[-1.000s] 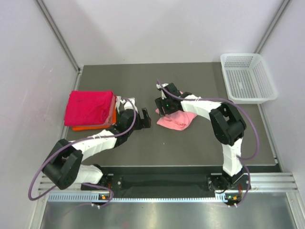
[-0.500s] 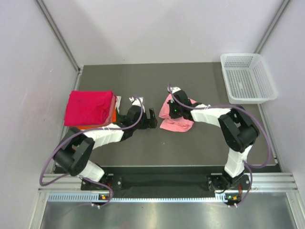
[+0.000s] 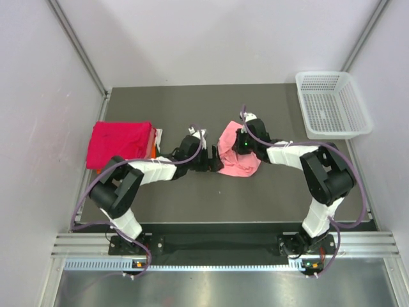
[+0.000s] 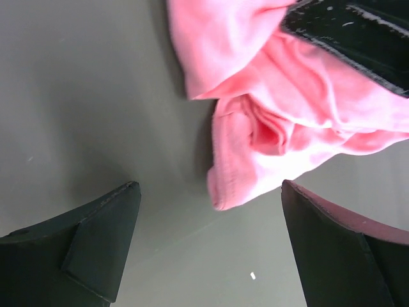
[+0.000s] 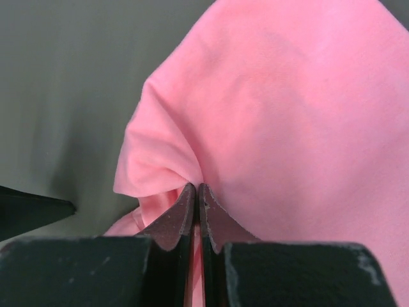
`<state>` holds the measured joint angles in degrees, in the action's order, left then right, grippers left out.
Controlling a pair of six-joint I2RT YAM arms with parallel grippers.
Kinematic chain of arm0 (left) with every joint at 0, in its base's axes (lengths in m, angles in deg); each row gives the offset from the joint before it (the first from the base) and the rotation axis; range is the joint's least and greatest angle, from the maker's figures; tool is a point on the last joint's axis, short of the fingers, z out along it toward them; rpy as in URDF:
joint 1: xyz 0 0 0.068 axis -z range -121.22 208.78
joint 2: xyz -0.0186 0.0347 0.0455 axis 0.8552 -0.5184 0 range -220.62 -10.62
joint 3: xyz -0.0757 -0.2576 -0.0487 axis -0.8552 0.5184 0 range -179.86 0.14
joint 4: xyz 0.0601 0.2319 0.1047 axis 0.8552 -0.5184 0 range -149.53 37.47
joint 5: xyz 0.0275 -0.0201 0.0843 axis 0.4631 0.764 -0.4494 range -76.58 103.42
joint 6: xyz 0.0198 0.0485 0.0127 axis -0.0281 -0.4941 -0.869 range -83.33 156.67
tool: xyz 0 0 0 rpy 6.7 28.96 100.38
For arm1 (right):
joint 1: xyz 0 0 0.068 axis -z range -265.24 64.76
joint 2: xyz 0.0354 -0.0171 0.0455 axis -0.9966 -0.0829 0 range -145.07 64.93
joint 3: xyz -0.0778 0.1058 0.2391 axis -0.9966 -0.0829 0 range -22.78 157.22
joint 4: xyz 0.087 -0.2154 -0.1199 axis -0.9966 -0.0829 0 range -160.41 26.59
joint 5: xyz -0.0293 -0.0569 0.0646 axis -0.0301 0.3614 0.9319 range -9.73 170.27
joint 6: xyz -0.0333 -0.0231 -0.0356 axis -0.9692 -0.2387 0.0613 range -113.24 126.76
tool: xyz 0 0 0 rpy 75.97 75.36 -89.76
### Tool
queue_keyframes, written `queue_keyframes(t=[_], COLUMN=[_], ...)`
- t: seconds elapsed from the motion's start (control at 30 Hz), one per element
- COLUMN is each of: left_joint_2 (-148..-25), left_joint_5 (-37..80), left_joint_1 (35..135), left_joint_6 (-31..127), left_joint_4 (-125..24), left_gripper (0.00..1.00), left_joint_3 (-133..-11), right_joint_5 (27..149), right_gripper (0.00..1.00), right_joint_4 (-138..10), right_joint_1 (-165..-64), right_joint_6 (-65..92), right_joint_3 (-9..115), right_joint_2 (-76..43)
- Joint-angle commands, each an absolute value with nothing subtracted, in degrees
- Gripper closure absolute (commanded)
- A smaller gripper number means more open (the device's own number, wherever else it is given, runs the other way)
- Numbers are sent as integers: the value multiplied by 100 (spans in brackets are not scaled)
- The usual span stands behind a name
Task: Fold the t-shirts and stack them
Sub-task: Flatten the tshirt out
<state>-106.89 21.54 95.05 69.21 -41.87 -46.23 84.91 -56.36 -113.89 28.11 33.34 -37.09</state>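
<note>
A crumpled salmon-pink t-shirt (image 3: 235,160) lies mid-table. My right gripper (image 3: 242,144) is shut on a fold of it; in the right wrist view the jaws (image 5: 197,187) pinch the pink cloth (image 5: 287,96), which bulges above them. My left gripper (image 3: 208,160) stands open just left of the shirt, low over the table. In the left wrist view its fingers (image 4: 209,192) straddle bare table, and the shirt's hem (image 4: 230,185) hangs just ahead of them. A folded magenta-red t-shirt (image 3: 121,144) rests on a folded orange one (image 3: 153,144) at the left.
A white mesh basket (image 3: 332,105) sits at the back right corner. Side walls rise along the table's left and right edges. The right gripper's black finger (image 4: 358,32) shows at the top of the left wrist view.
My right gripper closed on the pink t-shirt and pulled its fold up and to the right. My left gripper slid right, up to the shirt's left edge, staying open.
</note>
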Motion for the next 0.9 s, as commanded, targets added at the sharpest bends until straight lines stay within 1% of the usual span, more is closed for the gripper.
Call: queue_keyframes(t=[0.0, 0.07, 0.13, 0.2, 0.23, 0.3, 0.37, 0.4, 0.43, 0.5, 0.57, 0.67, 0.8, 0.87], left_joint_2=[-10958, -11133, -11266, -11424, -11477, -11635, -11679, -11654, -11618, -11399, -11119, -10802, -10354, -9811], left_joint_5=[2580, 2921, 2968, 3020, 3090, 3257, 3451, 3486, 3478, 3364, 2980, 2731, 2634, 2459], left_joint_1=[9552, 9586, 9613, 9622, 9622, 9631, 9631, 9639, 9640, 9640, 9613, 9368, 8297, 7806], left_joint_6=[6840, 6796, 6796, 6814, 6814, 6805, 6805, 6805, 6814, 6823, 6884, 7112, 7656, 7903], left_joint_4=[-4137, -4067, -4127, -4189, -4189, -4189, -4207, -4207, -4181, -4102, -4066, -4005, -3829, -3733], left_gripper=[4, 7, 8, 13, 19, 45, 64, 87, 100, 100, 100, 100, 100, 100], left_joint_3=[-4890, -4978, -5126, -5197, -5259, -5347, -5417, -5409, -5356, -5242, -5031, -4724, -4101, -3591], right_joint_5=[8616, 8625, 8607, 8607, 8607, 8598, 8502, 8458, 8362, 8186, 7686, 7105, 6254, 5472], right_gripper=[100, 100, 100, 100, 100, 100, 100, 100, 100, 100, 100, 100, 100, 99], right_joint_4=[-5199, -5137, -5128, -5119, -5119, -5111, -5128, -5128, -5128, -5137, -5260, -5225, -4997, -4918], right_joint_1=[-11390, -11390, -11390, -11390, -11390, -11381, -11381, -11355, -11354, -11293, -11249, -11004, -10573, -10520], right_joint_6=[2935, 2944, 2944, 2944, 2953, 2953, 2953, 2970, 2988, 3075, 3198, 3523, 4233, 4481], right_joint_3=[3286, 3250, 3224, 3215, 3207, 3198, 3189, 3171, 3145, 3092, 3005, 2628, 1881, 1424], right_joint_2=[-3421, -3395, -3377, -3360, -3351, -3333, -3290, -3281, -3272, -3184, -3027, -2606, -1771, -1193])
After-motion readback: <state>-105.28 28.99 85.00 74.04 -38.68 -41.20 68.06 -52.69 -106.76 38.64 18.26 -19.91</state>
